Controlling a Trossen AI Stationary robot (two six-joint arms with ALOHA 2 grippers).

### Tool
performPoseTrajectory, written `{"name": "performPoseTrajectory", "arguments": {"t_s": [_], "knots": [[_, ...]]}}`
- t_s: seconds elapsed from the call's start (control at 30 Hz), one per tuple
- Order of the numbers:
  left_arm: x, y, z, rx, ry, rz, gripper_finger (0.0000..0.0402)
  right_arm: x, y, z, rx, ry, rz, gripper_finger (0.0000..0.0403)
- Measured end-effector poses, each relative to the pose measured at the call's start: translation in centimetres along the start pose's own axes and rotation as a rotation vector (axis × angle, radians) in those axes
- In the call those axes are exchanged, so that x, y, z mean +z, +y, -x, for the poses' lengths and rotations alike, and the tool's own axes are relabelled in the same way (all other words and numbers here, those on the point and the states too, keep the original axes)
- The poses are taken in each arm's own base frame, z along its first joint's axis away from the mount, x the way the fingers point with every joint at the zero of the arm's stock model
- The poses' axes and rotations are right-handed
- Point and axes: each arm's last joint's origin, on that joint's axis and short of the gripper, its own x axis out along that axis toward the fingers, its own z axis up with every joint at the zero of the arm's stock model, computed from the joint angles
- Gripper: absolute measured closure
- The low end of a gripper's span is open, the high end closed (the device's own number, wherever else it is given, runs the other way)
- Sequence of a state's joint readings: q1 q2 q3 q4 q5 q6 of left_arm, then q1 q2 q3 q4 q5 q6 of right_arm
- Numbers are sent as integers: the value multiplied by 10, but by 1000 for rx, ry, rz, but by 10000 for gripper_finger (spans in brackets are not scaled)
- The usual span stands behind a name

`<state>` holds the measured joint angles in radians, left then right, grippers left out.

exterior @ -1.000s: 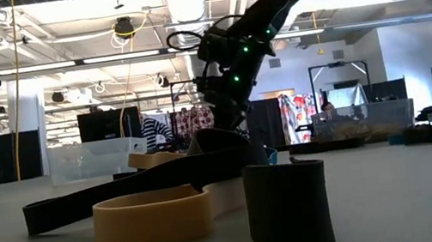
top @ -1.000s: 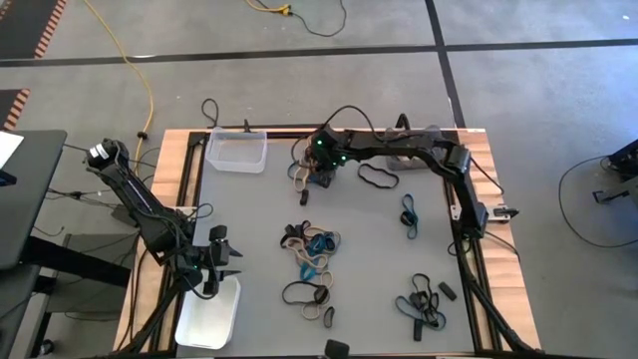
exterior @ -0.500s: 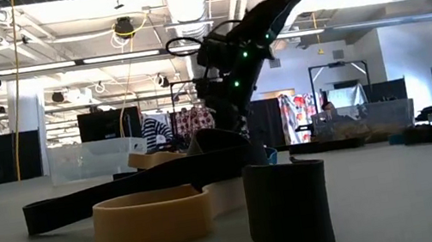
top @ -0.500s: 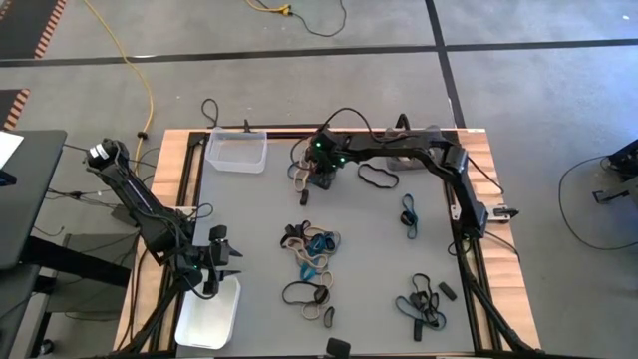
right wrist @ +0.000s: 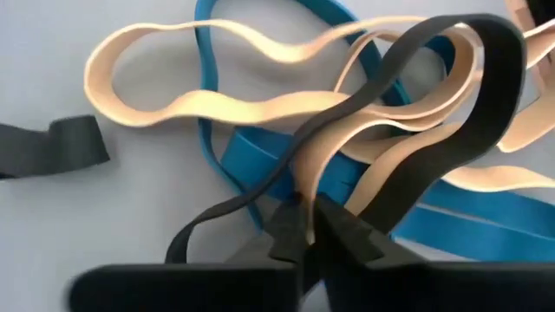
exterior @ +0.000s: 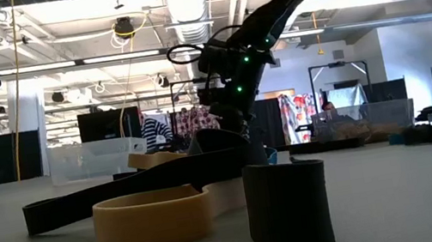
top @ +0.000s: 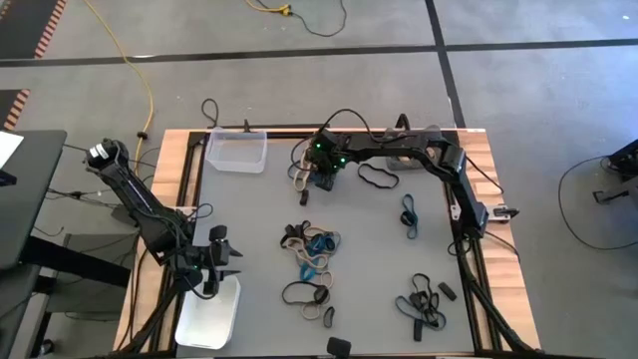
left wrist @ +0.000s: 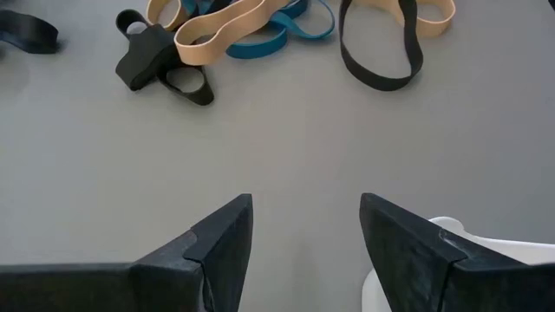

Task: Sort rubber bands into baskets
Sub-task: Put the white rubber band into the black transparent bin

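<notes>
My right gripper sits low near the worktop's far edge, fingers pressed together on a tan rubber band in a tangle of tan and teal bands. My left gripper waits near the left edge with fingers spread over bare worktop, beside the white basket at the near left corner. The clear basket stands at the far left corner. More bands lie mid-worktop and others near the right edge.
</notes>
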<state>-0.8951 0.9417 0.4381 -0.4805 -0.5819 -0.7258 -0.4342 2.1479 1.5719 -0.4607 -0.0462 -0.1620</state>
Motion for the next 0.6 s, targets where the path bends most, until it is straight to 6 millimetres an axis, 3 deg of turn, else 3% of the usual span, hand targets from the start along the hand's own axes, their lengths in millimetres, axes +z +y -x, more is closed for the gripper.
{"name": "performPoseTrajectory", "arguments": {"t_s": [0.07, 0.27, 0.43, 0.6], "knots": [[0, 0, 0, 0, 0, 0, 196, 0, 0, 0, 7, -6, 5, 386], [0, 0, 0, 0, 0, 0, 196, 8, 0, 15, 9, -23, 26, 381], [0, 0, 0, 0, 0, 0, 196, 26, 5, 61, -6, -131, 63, 386], [0, 0, 0, 0, 0, 0, 196, 38, 7, 123, -29, -277, 76, 386]]}}
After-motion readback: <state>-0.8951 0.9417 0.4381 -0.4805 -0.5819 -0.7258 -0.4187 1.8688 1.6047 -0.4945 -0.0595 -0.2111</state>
